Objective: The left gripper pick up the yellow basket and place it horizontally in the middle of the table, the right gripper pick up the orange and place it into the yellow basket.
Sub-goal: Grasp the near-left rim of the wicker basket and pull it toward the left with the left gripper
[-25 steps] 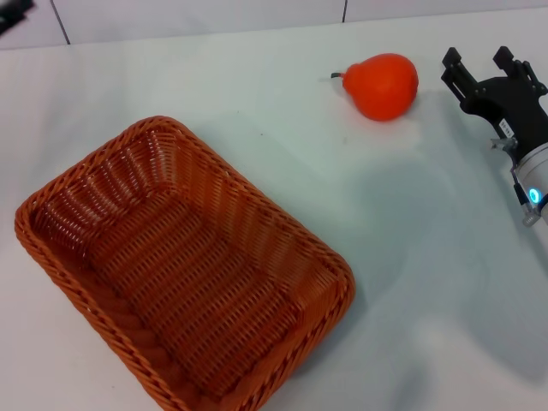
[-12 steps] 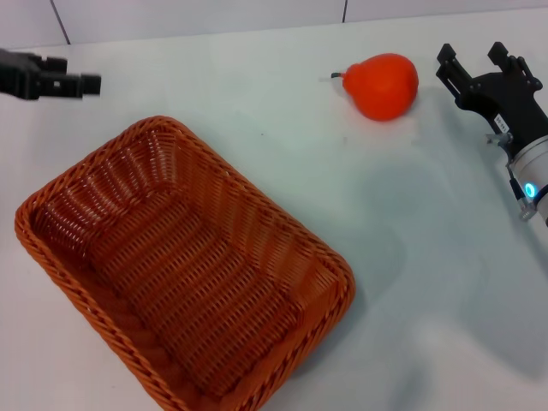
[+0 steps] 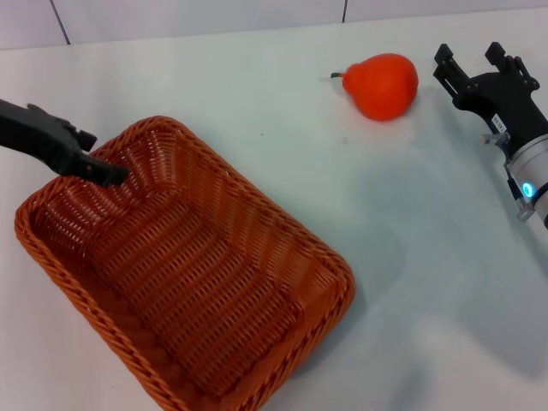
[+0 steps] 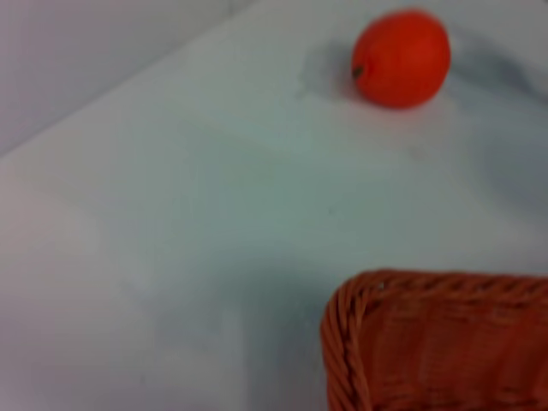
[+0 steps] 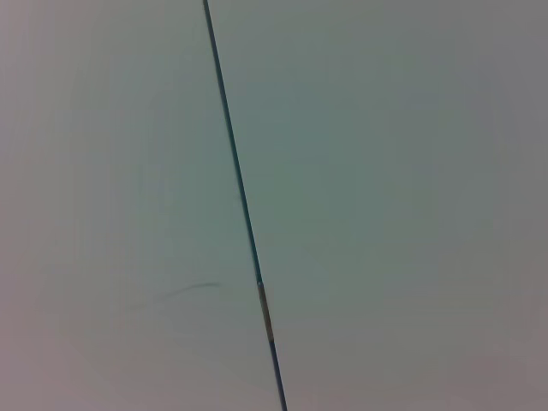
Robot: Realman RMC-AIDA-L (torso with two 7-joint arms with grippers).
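While the left hand (image 3: 110, 174) reaches over the far rim of the orange-brown basket (image 3: 184, 274), its fingers' spread unclear, the right hand (image 3: 477, 62) hovers spread wide just beside the orange (image 3: 383, 85) on the tabletop (image 3: 257, 103).

Bright, even light falls from overhead across the plain white tabletop (image 3: 257, 94) in the head view. Soft grey shadows lie close beside the orange-brown woven wicker basket (image 3: 184, 274) and the smooth orange-red, pear-shaped fruit (image 3: 383, 85). A faint sheen marks the fruit's top. The left wrist view is blurred throughout, the fruit (image 4: 401, 57) and basket rim (image 4: 342, 334) both soft-edged. The right wrist view is dim, flat grey.
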